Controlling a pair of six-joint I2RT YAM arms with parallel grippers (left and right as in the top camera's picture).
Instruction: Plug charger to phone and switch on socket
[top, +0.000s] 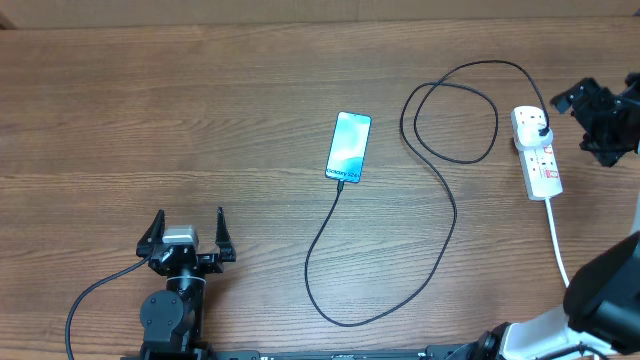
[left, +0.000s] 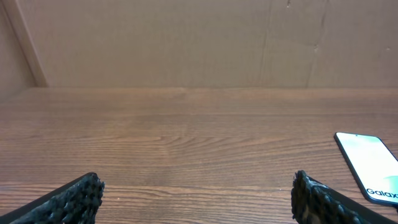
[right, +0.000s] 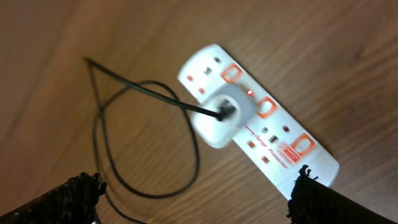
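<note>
Three red-rimmed switches (right: 266, 107) run along the socket (top: 541, 160), a white strip whose long axis points away from the robot. A small red lamp (right: 250, 93) glows beside the middle switch, so it may already be on; I cannot be sure. The charger (top: 455, 208) leaves a white plug (right: 224, 115) in the socket, loops away and meets the near edge of the phone (top: 349, 147), whose screen reads "Galaxy S24+". The right gripper (top: 578, 125), jaws wide and empty, hangs just beside the socket on the side away from the phone. It is much nearer than the left gripper (top: 189, 216), also wide, well beyond the phone. Red print on the socket seems to read "Surge Protector".
</note>
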